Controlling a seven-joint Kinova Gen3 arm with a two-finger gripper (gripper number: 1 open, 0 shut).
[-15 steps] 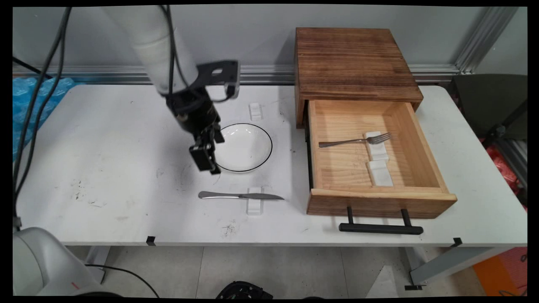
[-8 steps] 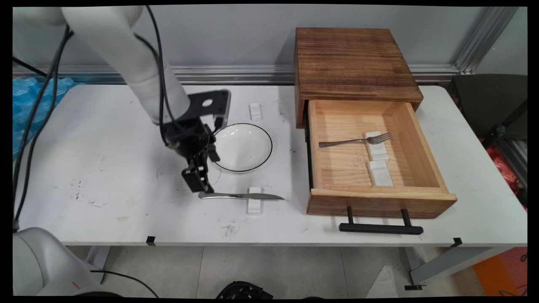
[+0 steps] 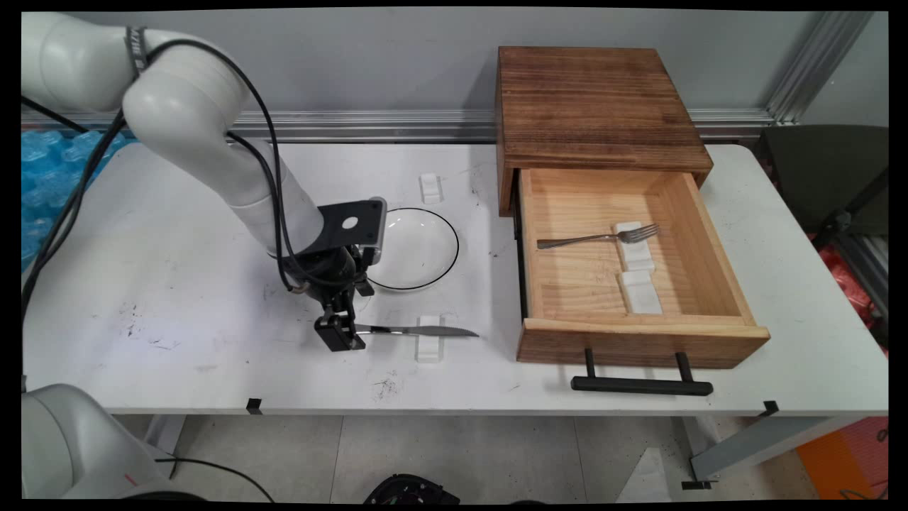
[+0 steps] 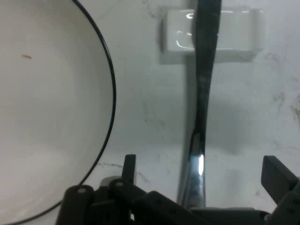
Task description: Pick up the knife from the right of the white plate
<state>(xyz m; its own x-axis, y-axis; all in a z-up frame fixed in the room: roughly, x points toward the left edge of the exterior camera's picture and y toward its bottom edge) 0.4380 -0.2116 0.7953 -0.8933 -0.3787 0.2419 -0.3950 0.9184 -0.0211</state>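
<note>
A silver table knife (image 3: 418,331) lies in front of the plate, its blade across a small white rest (image 3: 428,342). My gripper (image 3: 340,336) is low over the table at the knife's handle end. It stands open. The hand view has the knife (image 4: 204,93) running up the middle, its handle end between my two fingers (image 4: 277,174) with a gap on each side. There the white rest (image 4: 234,37) lies at the top under the blade. A white plate with a black rim (image 3: 415,248) sits just behind my hand; in the hand view the plate (image 4: 47,117) fills the left.
A wooden cabinet (image 3: 596,106) stands at the back right, its drawer (image 3: 638,341) pulled out towards the front. Inside lie a fork (image 3: 599,236) on a white rest and a second white rest (image 3: 640,291). Another white rest (image 3: 430,187) sits behind the plate.
My gripper has come down and towards the table's front, from beside the plate's left rim to the knife's handle end. The knife, plate and drawer have not moved.
</note>
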